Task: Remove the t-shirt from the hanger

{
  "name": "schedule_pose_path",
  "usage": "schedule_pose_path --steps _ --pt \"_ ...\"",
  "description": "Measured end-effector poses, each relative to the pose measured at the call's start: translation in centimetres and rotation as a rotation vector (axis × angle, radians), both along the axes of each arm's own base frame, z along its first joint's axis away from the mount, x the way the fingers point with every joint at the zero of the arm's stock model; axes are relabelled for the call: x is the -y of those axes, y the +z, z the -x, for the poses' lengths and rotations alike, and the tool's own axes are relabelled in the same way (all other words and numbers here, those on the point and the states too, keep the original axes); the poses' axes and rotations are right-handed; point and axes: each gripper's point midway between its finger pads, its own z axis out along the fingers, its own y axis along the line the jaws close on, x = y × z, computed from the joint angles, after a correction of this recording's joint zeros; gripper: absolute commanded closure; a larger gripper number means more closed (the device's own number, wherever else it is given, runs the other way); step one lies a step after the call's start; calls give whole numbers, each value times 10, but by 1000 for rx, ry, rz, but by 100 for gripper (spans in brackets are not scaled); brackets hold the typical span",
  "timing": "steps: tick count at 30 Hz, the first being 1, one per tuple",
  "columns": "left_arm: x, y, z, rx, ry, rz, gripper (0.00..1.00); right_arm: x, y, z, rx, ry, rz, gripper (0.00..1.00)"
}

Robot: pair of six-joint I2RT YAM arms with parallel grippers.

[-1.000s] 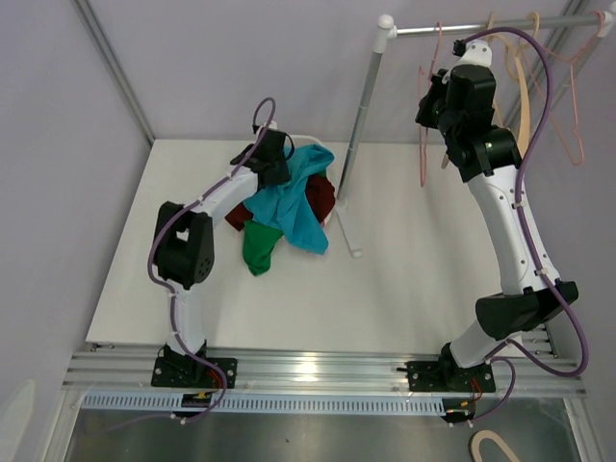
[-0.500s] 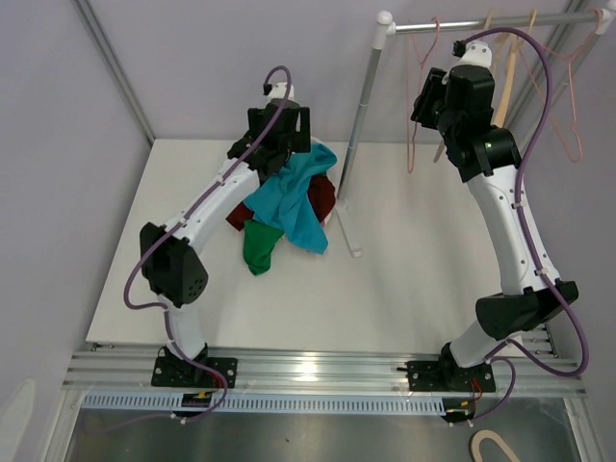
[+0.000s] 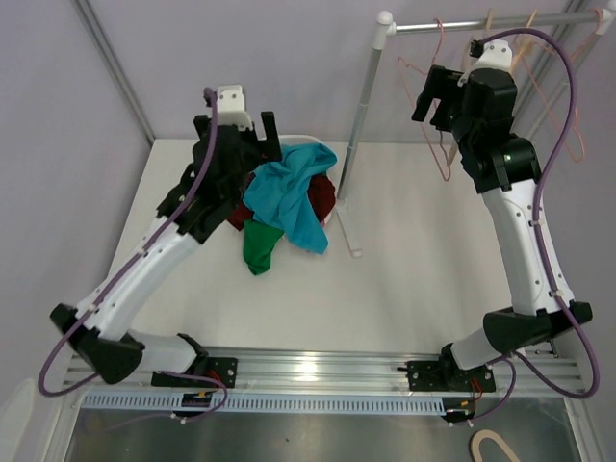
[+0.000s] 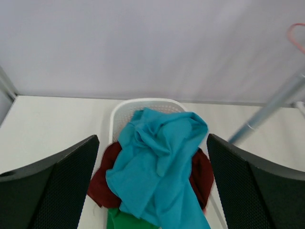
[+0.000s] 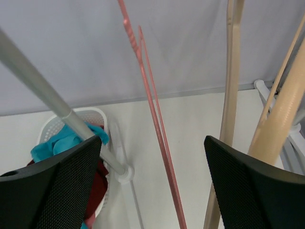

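The teal t-shirt [image 3: 289,197] lies crumpled on top of a clothes pile in a white basket [image 4: 138,102], off any hanger; it is also in the left wrist view [image 4: 157,167]. My left gripper [image 3: 241,144] hovers above the pile, open and holding nothing [image 4: 152,191]. A bare pink hanger [image 3: 445,164] hangs from the rail [image 3: 462,26]. My right gripper [image 3: 433,96] stands open just in front of it. In the right wrist view the pink hanger [image 5: 157,129] runs between the spread fingers [image 5: 152,186] without touching them.
A dark red garment [image 4: 198,174] and a green one [image 3: 258,245] lie under the t-shirt. The rack's slanted pole [image 3: 361,106] and foot [image 3: 346,231] stand mid-table. Wooden hangers [image 5: 231,95] and more pink ones [image 3: 575,106] hang to the right on the rail.
My left gripper opened and rose back off the clothes pile, leaving the t-shirt there. My right gripper opened off the pink hanger, which has swung slightly right.
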Motion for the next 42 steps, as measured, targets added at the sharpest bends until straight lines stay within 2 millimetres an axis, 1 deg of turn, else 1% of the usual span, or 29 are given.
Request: schedule_pose_path --steps 2,3,6,9,11,12,14,17,21,23,26,29,32,34,37,40,42 --pt "1 6 25 38 -39 31 1 -2 2 14 16 34 -8 4" --pt "0 7 35 50 -58 47 1 -3 2 21 25 53 -13 0" --pt "-8 1 60 63 -88 83 1 -7 0 49 60 113 -31 0" --pt "-18 -15 77 49 -103 109 1 -10 -7 74 81 163 -45 1" --pt "-23 -33 90 25 -123 119 0 -12 -13 82 90 187 -55 1" --pt "-25 -41 96 13 -130 124 1 -12 -23 91 81 199 -59 0" --pt "-31 -59 110 -10 -148 138 0 -15 -44 101 56 226 -76 1" --pt "-37 -82 128 -36 -174 169 1 -23 -81 118 -6 270 -105 1" --pt "-43 -112 146 -77 -198 196 1 -33 -131 146 -82 327 -131 1" --pt "-44 -123 152 -94 -209 209 0 -37 -154 159 -121 344 -140 0" --pt "-44 -145 157 -127 -214 217 0 -42 -182 171 -174 361 -150 1" --pt "-45 -170 159 -178 -203 203 0 -45 -206 180 -221 369 -148 1" --pt "-45 -188 159 -213 -196 189 0 -46 -227 184 -268 365 -143 1" --pt "-45 -197 159 -228 -193 186 1 -46 -237 185 -290 362 -141 0" --pt "-44 -208 159 -245 -190 178 0 -46 -247 186 -304 362 -141 1" --pt "-44 -216 159 -256 -187 177 1 -47 -252 188 -307 367 -142 1" --pt "-44 -219 159 -261 -187 173 0 -48 -251 188 -302 367 -146 4"
